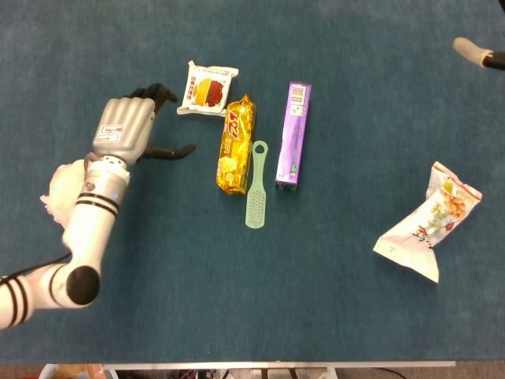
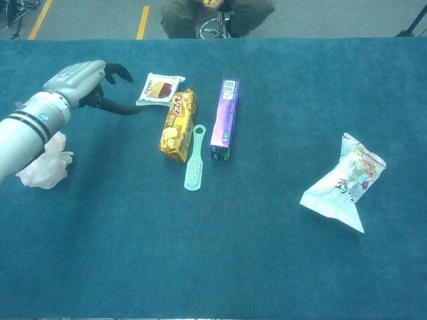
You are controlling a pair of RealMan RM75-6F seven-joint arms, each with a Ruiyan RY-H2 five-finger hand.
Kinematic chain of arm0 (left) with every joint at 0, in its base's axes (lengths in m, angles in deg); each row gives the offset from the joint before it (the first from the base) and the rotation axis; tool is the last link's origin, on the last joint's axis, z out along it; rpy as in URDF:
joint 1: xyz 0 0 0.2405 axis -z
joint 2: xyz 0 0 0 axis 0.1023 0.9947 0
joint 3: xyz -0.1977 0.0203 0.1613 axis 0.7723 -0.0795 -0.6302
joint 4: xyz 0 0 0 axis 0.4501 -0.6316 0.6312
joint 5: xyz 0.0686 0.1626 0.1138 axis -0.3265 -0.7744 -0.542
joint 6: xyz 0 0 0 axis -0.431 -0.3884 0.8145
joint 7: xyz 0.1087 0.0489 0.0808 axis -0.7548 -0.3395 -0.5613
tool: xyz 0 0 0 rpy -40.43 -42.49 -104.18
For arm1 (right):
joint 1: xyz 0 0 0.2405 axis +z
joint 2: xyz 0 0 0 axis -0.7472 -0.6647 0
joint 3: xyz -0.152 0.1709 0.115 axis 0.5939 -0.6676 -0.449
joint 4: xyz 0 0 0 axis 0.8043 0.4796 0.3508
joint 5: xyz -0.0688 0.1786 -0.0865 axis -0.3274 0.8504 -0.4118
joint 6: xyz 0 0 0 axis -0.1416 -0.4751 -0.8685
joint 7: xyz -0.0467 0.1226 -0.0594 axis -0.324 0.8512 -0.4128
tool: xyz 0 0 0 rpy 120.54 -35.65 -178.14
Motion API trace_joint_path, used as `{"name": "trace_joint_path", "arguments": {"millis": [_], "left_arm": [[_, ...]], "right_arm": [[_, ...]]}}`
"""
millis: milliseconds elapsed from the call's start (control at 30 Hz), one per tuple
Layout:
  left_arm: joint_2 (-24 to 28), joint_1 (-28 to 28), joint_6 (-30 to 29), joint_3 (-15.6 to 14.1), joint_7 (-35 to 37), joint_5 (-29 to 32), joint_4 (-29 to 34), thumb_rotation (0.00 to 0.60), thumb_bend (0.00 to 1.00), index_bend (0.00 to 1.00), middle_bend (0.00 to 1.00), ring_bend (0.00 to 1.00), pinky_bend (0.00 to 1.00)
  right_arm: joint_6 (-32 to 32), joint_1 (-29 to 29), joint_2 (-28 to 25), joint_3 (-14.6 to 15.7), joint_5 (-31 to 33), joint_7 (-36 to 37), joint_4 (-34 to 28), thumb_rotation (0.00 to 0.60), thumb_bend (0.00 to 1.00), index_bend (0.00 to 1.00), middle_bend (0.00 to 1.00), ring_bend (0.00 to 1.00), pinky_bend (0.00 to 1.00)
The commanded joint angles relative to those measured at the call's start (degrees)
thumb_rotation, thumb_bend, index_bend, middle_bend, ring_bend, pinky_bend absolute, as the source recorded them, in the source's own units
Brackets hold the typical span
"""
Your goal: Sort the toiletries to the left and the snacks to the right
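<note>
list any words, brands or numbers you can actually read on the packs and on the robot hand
None can be read for certain.
Purple box: white barcode patch at its far end and small print near its near end, too small to read.
Gold snack pack: red logo, blurred.
Small white snack packet: red and yellow picture, print illegible.
White snack bag: red characters, too blurred to read.
Left hand: small label on its back, unreadable.
Green brush: no text seen.

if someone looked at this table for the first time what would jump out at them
Probably the silver left hand, open and reaching toward the small cluster at the table's middle: a white snack packet, a gold snack bag, a green brush and a purple box. A crumpled white snack bag lies alone at far right.
</note>
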Motion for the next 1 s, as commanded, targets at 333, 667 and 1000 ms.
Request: {"name": "trace_joint_path", "arguments": {"millis": [333, 667, 1000], "left_arm": [[-6.71, 3.49, -7.54, 0.81, -11.68, 7.25, 1.39, 0.253, 0.11, 0.26, 0.23, 0.25, 0.4], [-13.49, 4.86, -13.46, -0.27, -18.11, 5.2, 1.64, 0.257, 0.11, 0.26, 0.23, 0.25, 0.42], [-19.82, 7.01, -10.59, 0.88, -19.68, 7.32, -5.76, 0.294, 0.11, 0.27, 0.24, 0.26, 0.42]], "right_arm": [[0.18, -0.36, -0.41, -1.3, 2.34, 1.65, 1.48, 0.6, 0.0, 0.1, 0.19, 0.12, 0.29], [-0.64, -1.25, -0.19, -1.4, 3.14, 3.83, 3.33, 0.6, 0.0, 0.1, 0.19, 0.12, 0.29], [-2.54, -3.72, -0.36, -0.67, 3.62, 7.0, 6.2, 0.6, 0.0, 0.1, 0.19, 0.12, 0.29]]}}
